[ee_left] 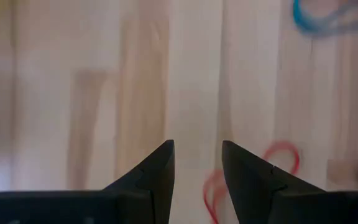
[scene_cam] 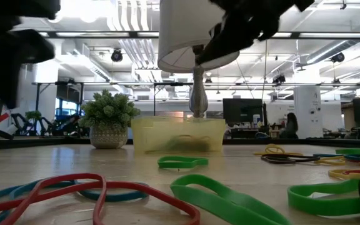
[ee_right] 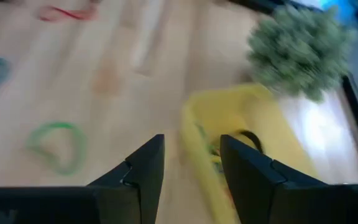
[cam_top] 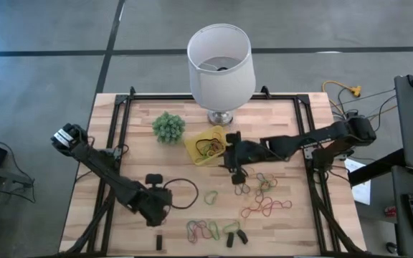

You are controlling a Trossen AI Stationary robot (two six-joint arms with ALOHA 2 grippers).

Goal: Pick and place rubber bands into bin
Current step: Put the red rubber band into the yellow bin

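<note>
The right gripper point(cam_top: 229, 154) hangs just beside the right edge of the bin point(cam_top: 194, 147), a small yellow tray near the middle of the table point(cam_top: 300, 222), in front of the white lamp point(cam_top: 220, 66) and right of the fuzzy green plant point(cam_top: 168, 127). Its fingers point(ee_right: 143, 163) are spread with a clear gap, nothing between them, and the bin's near wall shows just beyond the tips. A few rubber bands lie inside the bin point(cam_top: 209, 147); many more are scattered on the wood, a cluster to the right point(cam_top: 264, 195) and a row along the near edge point(cam_top: 205, 230). The left gripper point(cam_top: 158, 204) sits low at the near left, fingers point(ee_left: 154, 171) parted and empty, a red band point(ee_left: 277, 163) just past its tips.
</note>
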